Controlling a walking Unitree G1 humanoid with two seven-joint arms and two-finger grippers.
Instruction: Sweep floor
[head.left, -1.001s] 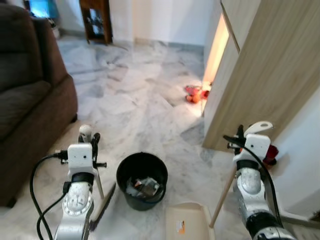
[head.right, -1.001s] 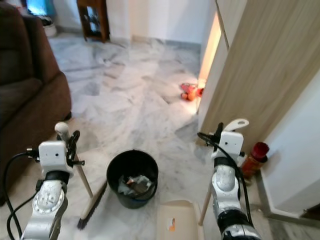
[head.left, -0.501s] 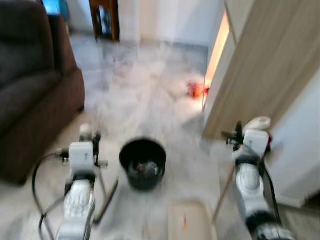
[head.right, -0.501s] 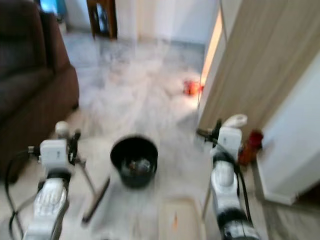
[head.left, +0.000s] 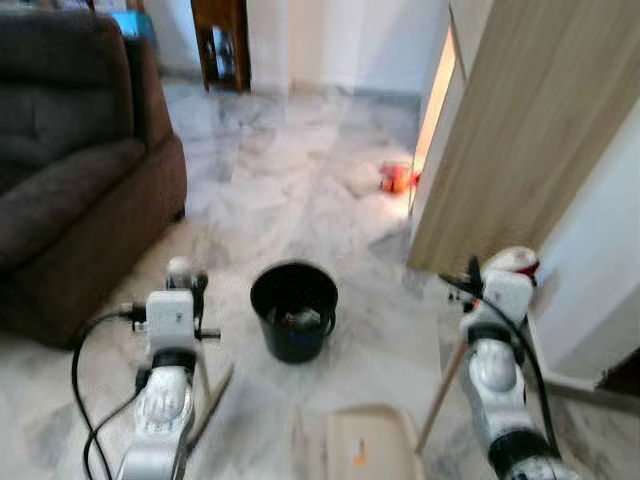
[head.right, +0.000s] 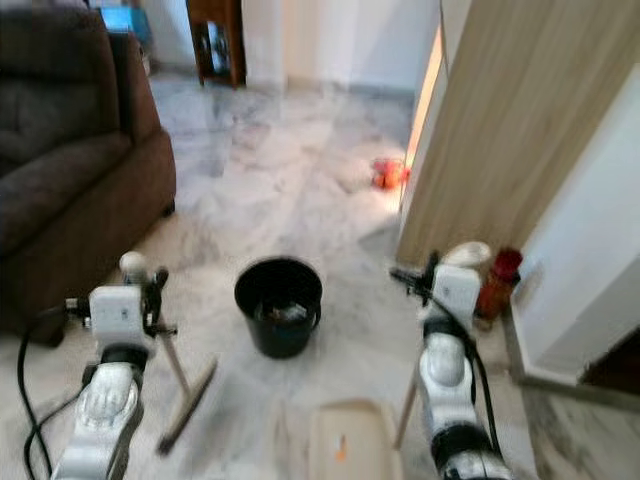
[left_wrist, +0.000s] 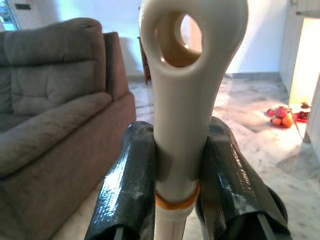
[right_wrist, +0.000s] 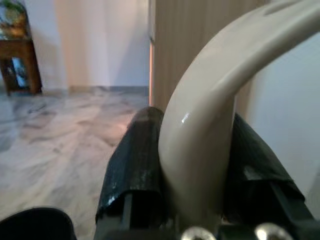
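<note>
Marble floor (head.left: 290, 190), grey-white veined. Black bucket (head.left: 294, 308) stands mid-floor, some debris inside. Cream dustpan (head.left: 365, 448) lies near, right of centre. Broom head (head.left: 211, 402) rests near left. Brown sofa (head.left: 70, 190) at left. Red items (head.left: 397, 179) far, by the wooden panel (head.left: 510, 140).

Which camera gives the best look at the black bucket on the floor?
The right eye view: the black bucket stands whole on the marble floor, its rim and some rubbish inside visible. The left eye view shows much the same. The right wrist view catches just a dark edge of it; the left wrist view, a dark curve that is probably its rim.
</note>
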